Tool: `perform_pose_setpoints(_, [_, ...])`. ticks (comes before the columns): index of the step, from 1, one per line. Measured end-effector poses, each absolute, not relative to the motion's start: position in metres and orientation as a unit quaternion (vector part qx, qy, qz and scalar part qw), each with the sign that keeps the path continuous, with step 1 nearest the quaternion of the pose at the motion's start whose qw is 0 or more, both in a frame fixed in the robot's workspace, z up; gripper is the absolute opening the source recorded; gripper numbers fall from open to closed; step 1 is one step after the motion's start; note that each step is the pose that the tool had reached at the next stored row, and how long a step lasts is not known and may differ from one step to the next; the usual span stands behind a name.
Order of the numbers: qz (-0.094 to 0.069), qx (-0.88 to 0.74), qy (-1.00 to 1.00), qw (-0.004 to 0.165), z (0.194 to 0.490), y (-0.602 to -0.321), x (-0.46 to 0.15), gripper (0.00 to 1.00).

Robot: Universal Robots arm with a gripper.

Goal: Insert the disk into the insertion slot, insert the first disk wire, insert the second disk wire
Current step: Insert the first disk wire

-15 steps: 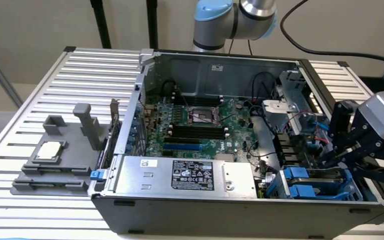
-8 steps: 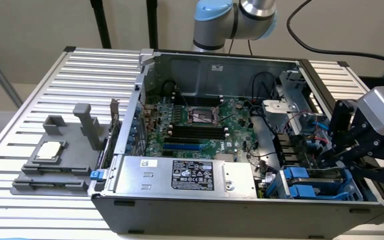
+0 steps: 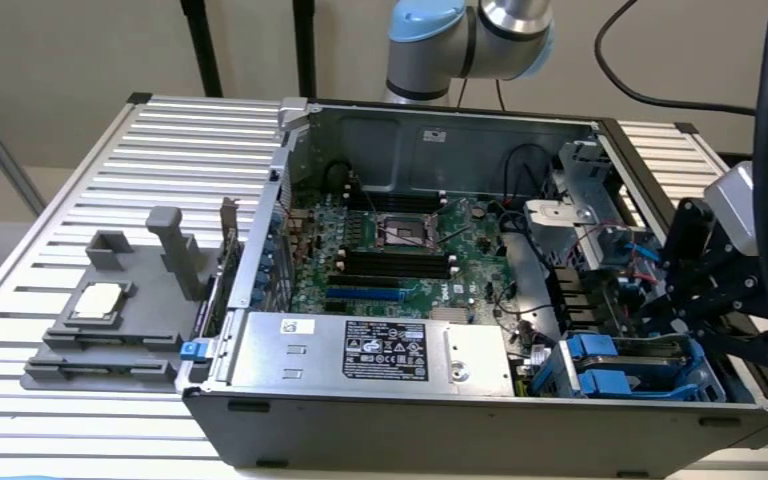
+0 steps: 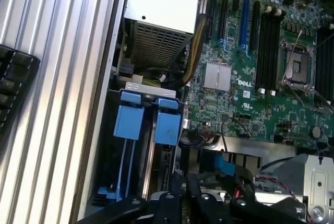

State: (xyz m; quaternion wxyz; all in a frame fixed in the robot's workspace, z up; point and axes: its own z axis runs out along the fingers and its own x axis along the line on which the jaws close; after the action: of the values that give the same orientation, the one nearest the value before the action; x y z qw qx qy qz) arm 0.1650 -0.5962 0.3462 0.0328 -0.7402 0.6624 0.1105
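The black linkage gripper (image 4: 201,205) hangs low beside the blue-grey plastic drive cage (image 4: 131,85), likely to work at its wire end, its jaws nearly closed but whether they grip anything impossible to judge, while the disk's bright blue carrier frame (image 4: 167,127) looks seated there, a blue flat cable (image 4: 225,164) crowding in, with the silver power-supply box (image 3: 384,350) and green motherboard (image 3: 404,255) beyond.

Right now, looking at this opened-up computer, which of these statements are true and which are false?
1. The computer case lies open, its green motherboard exposed. True.
2. The gripper is above the middle of the motherboard. False: it is at the exterior view's right, beside the insertion slot with blue clips.
3. A silver box with a black label sits inside the case. True.
4. A fan covers the processor socket. False: the socket is uncovered.
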Motion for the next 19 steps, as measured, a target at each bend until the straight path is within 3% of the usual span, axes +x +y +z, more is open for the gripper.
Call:
perform_pose_setpoints(10, [0.090, -0.716, 0.692, 0.014, 0.3455, -0.5962, 0.1649, 0.16])
perform_pose_setpoints(19, [0.086, -0.710, 0.699, 0.001, 0.3442, -0.5962, 0.1643, 0.16])
